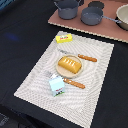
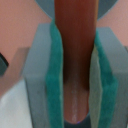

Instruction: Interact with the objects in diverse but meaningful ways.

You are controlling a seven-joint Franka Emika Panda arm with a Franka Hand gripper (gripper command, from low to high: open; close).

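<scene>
In the wrist view my gripper [image 2: 75, 75] is shut on a dark reddish-brown sausage [image 2: 75, 40], which stands lengthwise between the teal pads [image 2: 52, 75]. The gripper and arm do not show in the exterior view. There, an orange ridged bread loaf [image 1: 69, 64] lies on a tan plate [image 1: 59, 69] in the middle of the placemat. A yellow flat packet [image 1: 64, 38] lies at the mat's far edge. A light-blue, white-topped carton [image 1: 56, 86] stands near the mat's front.
An orange-handled knife [image 1: 82, 57] and fork [image 1: 70, 82] lie beside the plate on the striped placemat [image 1: 95, 90]. Grey pots [image 1: 67, 9] [image 1: 92, 15] stand on a pinkish board [image 1: 75, 24] at the back. Pink surface shows behind the fingers in the wrist view.
</scene>
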